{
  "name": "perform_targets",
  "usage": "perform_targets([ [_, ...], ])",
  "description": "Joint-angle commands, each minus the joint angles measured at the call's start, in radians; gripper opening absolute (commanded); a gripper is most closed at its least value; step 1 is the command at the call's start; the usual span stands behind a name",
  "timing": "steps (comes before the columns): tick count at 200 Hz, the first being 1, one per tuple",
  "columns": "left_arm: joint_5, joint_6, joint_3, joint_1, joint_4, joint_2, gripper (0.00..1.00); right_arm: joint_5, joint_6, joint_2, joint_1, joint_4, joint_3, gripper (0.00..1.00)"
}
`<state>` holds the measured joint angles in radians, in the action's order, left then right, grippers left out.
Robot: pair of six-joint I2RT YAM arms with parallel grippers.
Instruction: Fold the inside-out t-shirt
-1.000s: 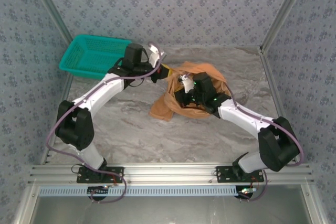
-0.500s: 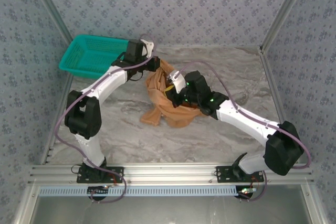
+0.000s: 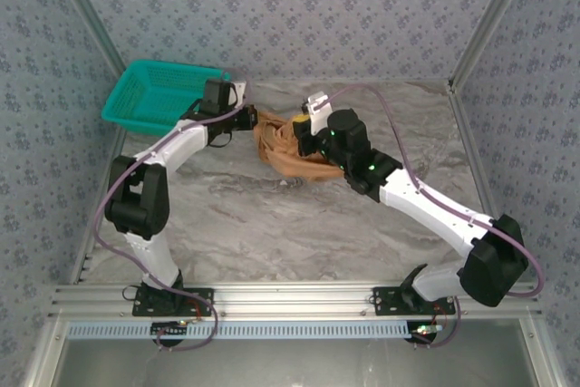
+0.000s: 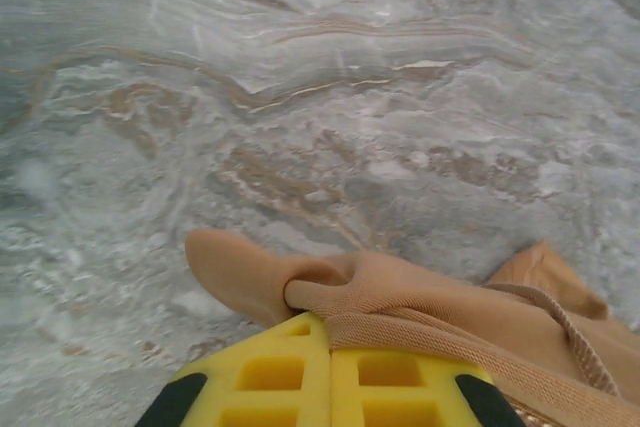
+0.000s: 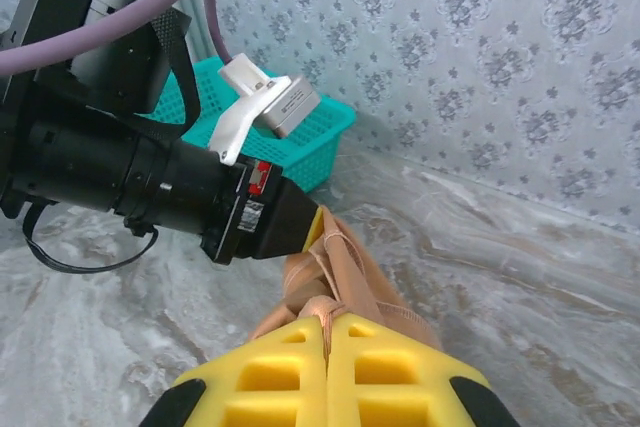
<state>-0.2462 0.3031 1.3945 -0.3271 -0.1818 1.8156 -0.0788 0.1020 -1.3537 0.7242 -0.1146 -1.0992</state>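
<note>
Now my left gripper point(image 4: 330, 335) has its yellow, square-pocketed pads almost shut, their tips just short of a thick rolled fold of the inside-out t-shirt point(image 3: 288, 149). It is a soft orange-tan knit, and a corded seam runs off beside the pads. My right gripper point(image 5: 325, 325) is clamped tight on a narrow bunched ridge of the same cloth. Between the two, the shirt is a crumpled, creased bundle at the far middle of the grey marbled table point(image 3: 272, 224), near the teal mesh basket point(image 3: 149, 88).
</note>
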Motion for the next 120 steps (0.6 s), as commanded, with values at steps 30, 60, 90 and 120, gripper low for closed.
perform_targets([
  [30,0.088,0.096,-0.301,-0.012,0.217,-0.367,0.62,-0.127,0.127,-0.003,-0.019,-0.092,0.007,0.00],
  [60,0.092,0.113,-0.467,-0.111,0.303,-0.496,0.71,-0.070,0.230,-0.022,-0.038,-0.209,0.061,0.00],
  [90,0.056,0.103,-0.572,-0.229,0.415,-0.532,0.74,-0.089,0.295,-0.039,-0.044,-0.252,0.069,0.00],
  [120,0.099,0.102,-0.617,-0.325,0.497,-0.500,0.77,-0.124,0.393,-0.042,-0.052,-0.313,0.088,0.00],
])
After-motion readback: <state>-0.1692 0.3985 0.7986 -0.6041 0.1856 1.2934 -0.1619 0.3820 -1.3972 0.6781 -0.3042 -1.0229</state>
